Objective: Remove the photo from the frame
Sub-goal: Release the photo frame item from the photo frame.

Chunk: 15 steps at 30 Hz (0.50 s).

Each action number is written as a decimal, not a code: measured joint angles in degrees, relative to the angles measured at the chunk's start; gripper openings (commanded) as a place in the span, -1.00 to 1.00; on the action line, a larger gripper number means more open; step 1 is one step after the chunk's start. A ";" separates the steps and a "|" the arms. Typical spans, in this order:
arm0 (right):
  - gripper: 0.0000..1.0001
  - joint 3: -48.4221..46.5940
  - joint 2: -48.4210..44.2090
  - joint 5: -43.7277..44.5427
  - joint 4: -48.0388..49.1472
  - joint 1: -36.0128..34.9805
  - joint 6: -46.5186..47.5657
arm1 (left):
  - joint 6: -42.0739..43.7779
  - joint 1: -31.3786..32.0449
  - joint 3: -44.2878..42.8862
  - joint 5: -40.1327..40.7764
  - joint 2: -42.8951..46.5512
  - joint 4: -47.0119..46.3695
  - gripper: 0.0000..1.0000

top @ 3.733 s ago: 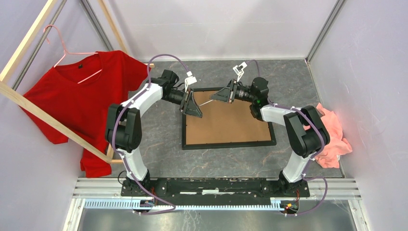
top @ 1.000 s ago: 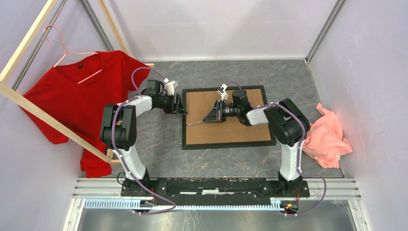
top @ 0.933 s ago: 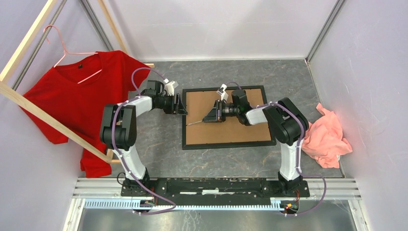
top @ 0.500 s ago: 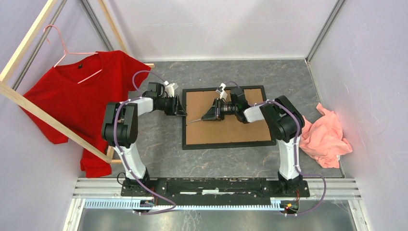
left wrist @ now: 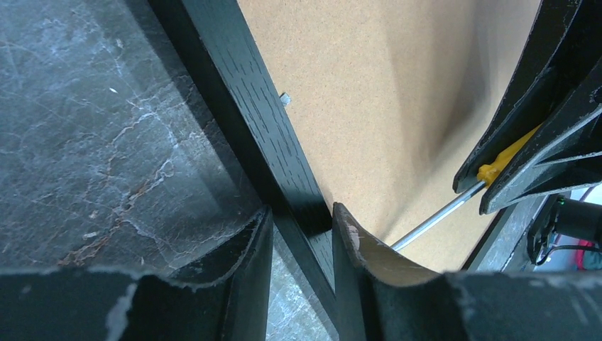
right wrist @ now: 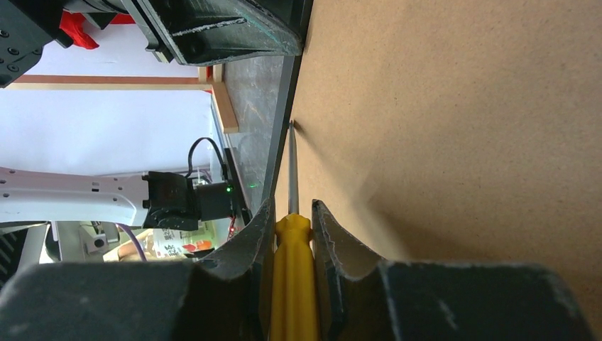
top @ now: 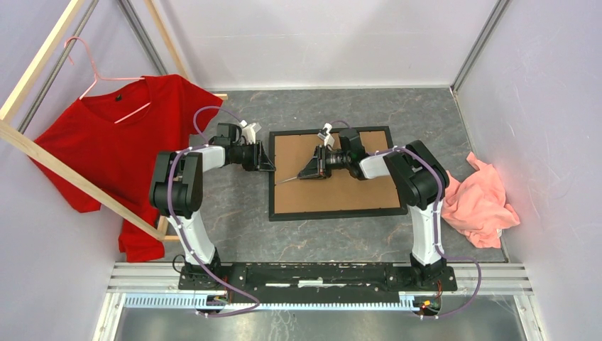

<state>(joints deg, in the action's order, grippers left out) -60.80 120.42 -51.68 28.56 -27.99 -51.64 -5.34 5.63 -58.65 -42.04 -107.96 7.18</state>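
1. Frame (top: 334, 212) lies flat on the table (top: 298, 241), brown backing board (top: 341, 188) uppermost.
2. Left gripper (left wrist: 298, 234): jaws straddle the left rail; clamped or not, cannot tell.
3. Right gripper (right wrist: 292, 213) clamps a yellow screwdriver (right wrist: 292, 249), its tip at the board's edge.

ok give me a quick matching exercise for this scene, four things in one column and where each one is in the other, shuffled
Things
1. screwdriver
2. frame
3. red t-shirt
4. pink cloth

Places
A. hanging at the far left of the top view
B. crumpled at the far right of the top view
C. clamped between the fingers of the right gripper
D. lying flat, its left rail between the fingers of the left gripper

Pairs: 1-C, 2-D, 3-A, 4-B
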 measured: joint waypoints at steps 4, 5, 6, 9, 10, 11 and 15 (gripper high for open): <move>-1.00 0.02 -0.13 -0.37 -0.70 0.02 0.07 | -0.07 -0.07 0.24 -0.28 -0.02 -0.50 -0.33; -1.00 0.02 -0.15 -0.35 -0.81 0.02 0.07 | -0.07 -0.09 0.28 -0.35 -0.04 -0.59 -0.33; -1.00 0.02 -0.15 -0.37 -0.83 0.02 0.04 | -0.15 -0.13 0.35 -0.39 -0.07 -0.74 -0.35; -1.00 0.02 -0.15 -0.52 -0.83 0.02 -0.33 | -1.03 -0.31 0.72 -0.55 -0.13 -1.46 -0.36; -1.00 0.02 -0.13 -0.57 -0.83 0.02 -0.59 | -1.29 -0.33 0.85 -0.55 -0.15 -1.75 -0.36; -1.00 0.02 -0.13 -0.59 -0.83 0.02 -0.70 | -1.40 -0.39 0.94 -0.57 -0.15 -1.95 -0.36; -1.00 0.02 0.33 -0.94 -0.63 -0.04 -1.73 | -2.27 -0.42 0.98 -0.74 -0.44 -2.69 -0.36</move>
<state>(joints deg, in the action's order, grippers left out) -60.77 120.75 -52.62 27.92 -28.03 -53.36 -7.62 5.21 -57.67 -42.78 -108.40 4.49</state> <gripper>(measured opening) 0.248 0.392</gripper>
